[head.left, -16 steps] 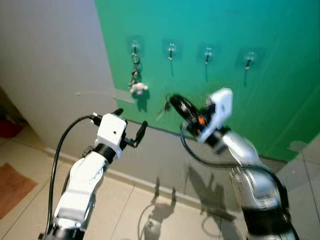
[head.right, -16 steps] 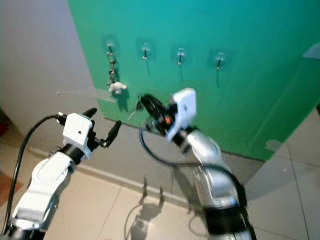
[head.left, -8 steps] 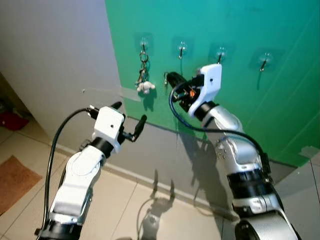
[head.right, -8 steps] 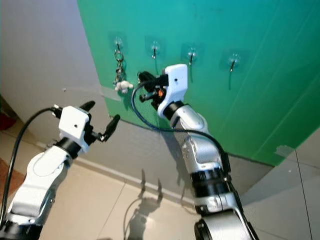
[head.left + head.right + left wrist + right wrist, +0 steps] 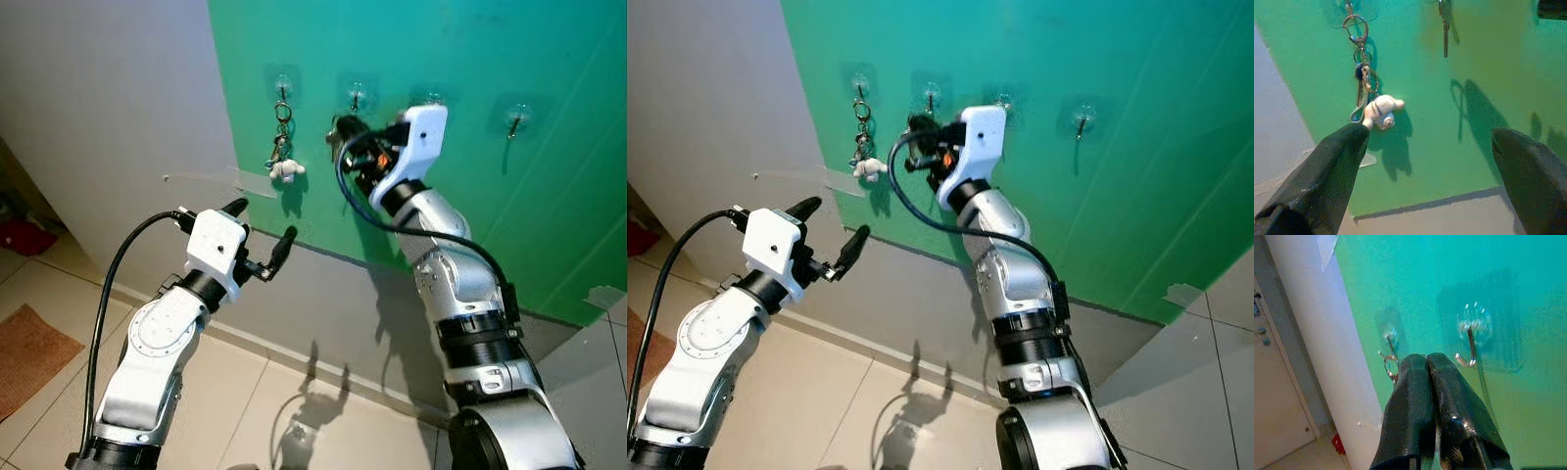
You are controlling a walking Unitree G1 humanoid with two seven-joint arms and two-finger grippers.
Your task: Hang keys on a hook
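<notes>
1. Left eye view: the right hand (image 5: pixel 340 130) is reaching up to the green board (image 5: pixel 549 147), its tips just beside the second hook (image 5: pixel 355 98) of the row of four. The first hook (image 5: pixel 282 90) is already carrying a key ring with a small white charm (image 5: pixel 287 170). The keys to be hung are small but can be made out at the fingertips here. The left hand (image 5: pixel 261 238) is hovering low, well apart from the board, fingers spread and holding nothing.

2. Right eye view: the same scene, with the right hand (image 5: pixel 919 127) sitting just below the second hook (image 5: pixel 931 96). By my judgement the step in hand is bringing the key ring up to that hook; the next move is calling for lifting the ring's loop over the upturned tip, then letting go.

3. Left wrist view: the hung key ring and charm (image 5: pixel 1382 109) are dangling against the board, and a single key (image 5: pixel 1445 24) is hanging farther along.

4. Right wrist view: the fingers (image 5: pixel 1415 396) are pressed together, pointing at the bare second hook (image 5: pixel 1469 352); whether they are pinching anything I cannot tell from this view.

5. No brand, label or writing is readable anywhere.
</notes>
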